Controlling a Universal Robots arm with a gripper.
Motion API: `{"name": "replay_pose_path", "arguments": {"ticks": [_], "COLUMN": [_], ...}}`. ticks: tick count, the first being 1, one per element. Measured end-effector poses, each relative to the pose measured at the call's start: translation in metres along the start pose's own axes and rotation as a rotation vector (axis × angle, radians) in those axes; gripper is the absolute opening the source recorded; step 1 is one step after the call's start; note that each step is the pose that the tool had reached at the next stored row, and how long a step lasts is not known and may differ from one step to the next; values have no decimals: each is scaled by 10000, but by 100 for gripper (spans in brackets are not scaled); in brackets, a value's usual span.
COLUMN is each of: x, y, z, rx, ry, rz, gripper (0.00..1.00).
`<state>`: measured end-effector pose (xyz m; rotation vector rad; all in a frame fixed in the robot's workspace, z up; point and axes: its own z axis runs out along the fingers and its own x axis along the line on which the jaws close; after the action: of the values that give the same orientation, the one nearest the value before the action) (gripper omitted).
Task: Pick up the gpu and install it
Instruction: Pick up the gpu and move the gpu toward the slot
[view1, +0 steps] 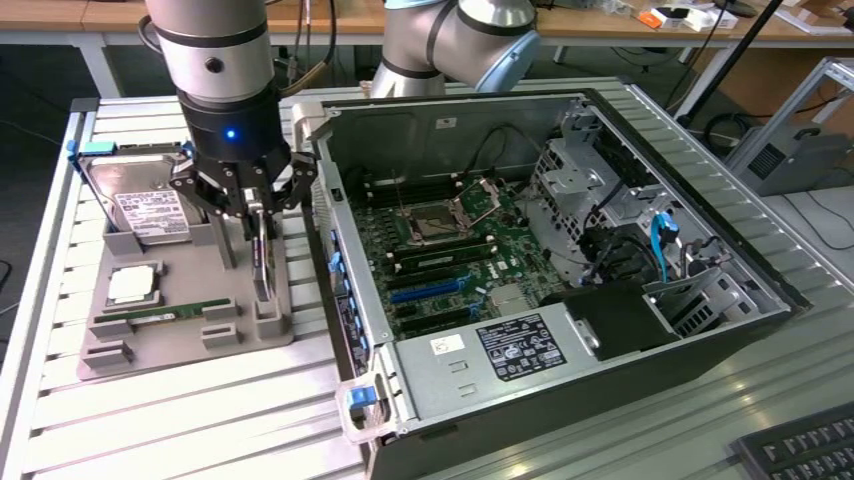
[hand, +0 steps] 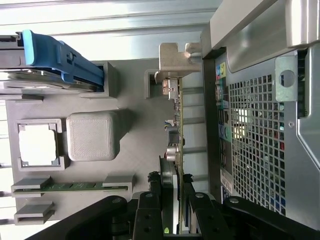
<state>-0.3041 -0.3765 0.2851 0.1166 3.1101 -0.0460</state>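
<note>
The gpu (view1: 263, 268) is a thin card held on edge in my gripper, lifted clear of the slotted blocks at the right side of the grey holder (view1: 167, 348), just outside the open computer case (view1: 561, 300). My gripper (view1: 251, 232) hangs straight above it, with a finger down each face of the card. In the wrist view the gpu (hand: 176, 125) runs edge-on from its silver end bracket (hand: 172, 57) to my gripper (hand: 172, 212), whose black fingers (hand: 149, 215) press against both sides of it. The motherboard (view1: 441, 255) lies exposed inside the case.
On the holder sit a hard drive (view1: 147, 212) with a blue clip (hand: 60, 57), a square processor (view1: 131, 285) and a green memory stick (view1: 167, 313). The case's perforated rear wall (hand: 255, 140) stands close beside the card. A keyboard (view1: 801, 450) lies at the exterior view's lower right.
</note>
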Motion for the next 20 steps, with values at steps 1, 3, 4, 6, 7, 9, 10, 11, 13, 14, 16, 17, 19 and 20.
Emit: {"name": "replay_pose_path", "arguments": {"ticks": [1, 3, 4, 6, 7, 9, 10, 11, 13, 14, 16, 17, 19, 20], "x": [0, 0, -1, -1, -1, -1, -1, -2, -2, -2, -2, -2, -3, -3], "y": [-1, -3, -4, -6, -6, -8, -9, -11, -13, -14, -16, -17, -19, -20], "z": [-3, -8, -11, -16, -18, -23, -26, -30, -38, -41, -46, -49, -53, -56], "rx": [0, -1, -3, -4, -4, -4, -5, -6, -7, -7, -8, -8, -9, -9], "ry": [0, 1, 0, 1, 0, 0, 0, 0, 0, 1, 1, 1, 1, 1], "rz": [0, 0, 0, 0, 0, 1, 1, 0, 0, 1, 0, 0, 1, 1], "gripper": [27, 27, 27, 27, 27, 27, 27, 27, 27, 27, 27, 27, 27, 27]}}
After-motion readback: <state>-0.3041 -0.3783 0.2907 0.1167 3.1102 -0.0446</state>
